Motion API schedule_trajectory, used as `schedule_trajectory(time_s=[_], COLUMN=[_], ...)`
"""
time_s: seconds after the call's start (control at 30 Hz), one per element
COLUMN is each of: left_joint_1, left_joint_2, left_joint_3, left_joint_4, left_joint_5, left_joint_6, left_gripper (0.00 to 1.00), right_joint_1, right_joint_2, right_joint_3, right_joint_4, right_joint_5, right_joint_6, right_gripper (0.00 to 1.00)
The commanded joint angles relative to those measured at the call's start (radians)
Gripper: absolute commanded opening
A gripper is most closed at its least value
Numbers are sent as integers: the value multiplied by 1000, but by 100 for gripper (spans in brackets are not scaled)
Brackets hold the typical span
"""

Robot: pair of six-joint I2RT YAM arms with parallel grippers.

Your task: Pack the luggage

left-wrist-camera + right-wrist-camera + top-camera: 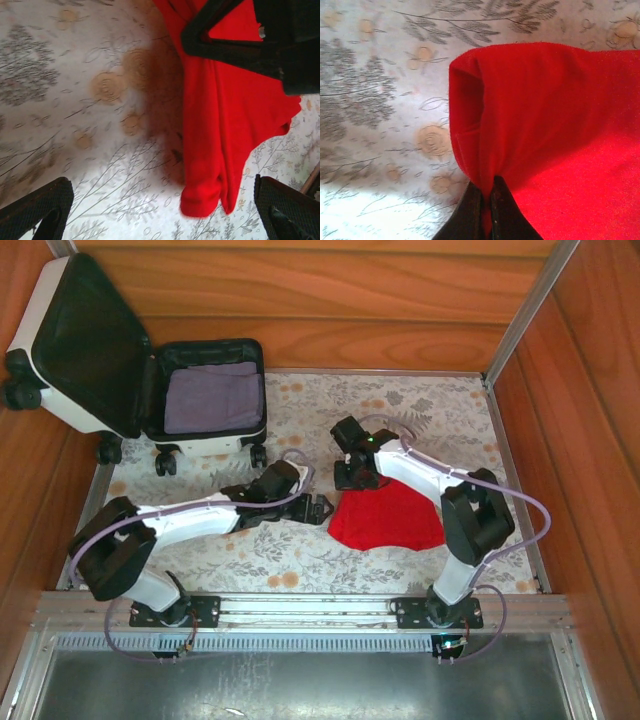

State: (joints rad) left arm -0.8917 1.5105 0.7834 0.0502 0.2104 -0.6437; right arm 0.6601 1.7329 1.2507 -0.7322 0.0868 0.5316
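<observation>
left gripper (pixel 320 508) is spread wide, just beside the red cloth (pixel 388 515); the right gripper (pixel 485 202) is pinched tight on that cloth's edge. the luggage (pixel 203 443) lies open far back on the left (nearer the left arm), well apart from the red cloth, with a folded grey cloth (pixel 212 395) inside.

A: How is the scene lit?
B: Evenly, from above; a soft shadow is cast on the floral-patterned tabletop (pixel 75 125) beside the soft red cloth (pixel 220 140).
A: Any flaws?
B: The tabletop is washed out near the right claw (pixel 486 186), which is blurred.
</observation>
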Motion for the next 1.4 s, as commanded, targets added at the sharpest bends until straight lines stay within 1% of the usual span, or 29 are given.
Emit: schedule_trajectory(time_s=[0.0, 0.2, 0.4, 0.57, 0.77, 1.1, 1.23, 1.37], left_joint_1=[-26, -50, -56, -56, -63, -131, -141, -144], left_joint_2=[57, 122, 169, 191, 201, 198, 205, 203], left_joint_3=[54, 88, 69, 19, -23, -100, -123, -131], left_joint_4=[52, 90, 177, 304, 442, 558, 609, 624], left_joint_5=[59, 59, 62, 57, 54, -45, -78, -116], left_joint_6=[18, 3, -6, -22, -18, 4, -7, -7], left_gripper=[98, 97, 97, 96, 92, 89, 88, 85], right_joint_1=[-8, -25, -38, -50, -68, -112, -119, -120], right_joint_2=[-29, -42, -35, -43, -54, -58, -57, -55], right_joint_3=[-14, -24, -19, -20, -17, -37, -42, -40], right_joint_4=[19, 52, 61, 74, 78, 88, 93, 96], right_joint_5=[-86, -179, -263, -326, -364, -412, -424, -447], right_joint_6=[-18, -15, -4, 10, 23, 55, 63, 67], right_gripper=[0, 0, 0, 0, 0, 0, 0, 0])
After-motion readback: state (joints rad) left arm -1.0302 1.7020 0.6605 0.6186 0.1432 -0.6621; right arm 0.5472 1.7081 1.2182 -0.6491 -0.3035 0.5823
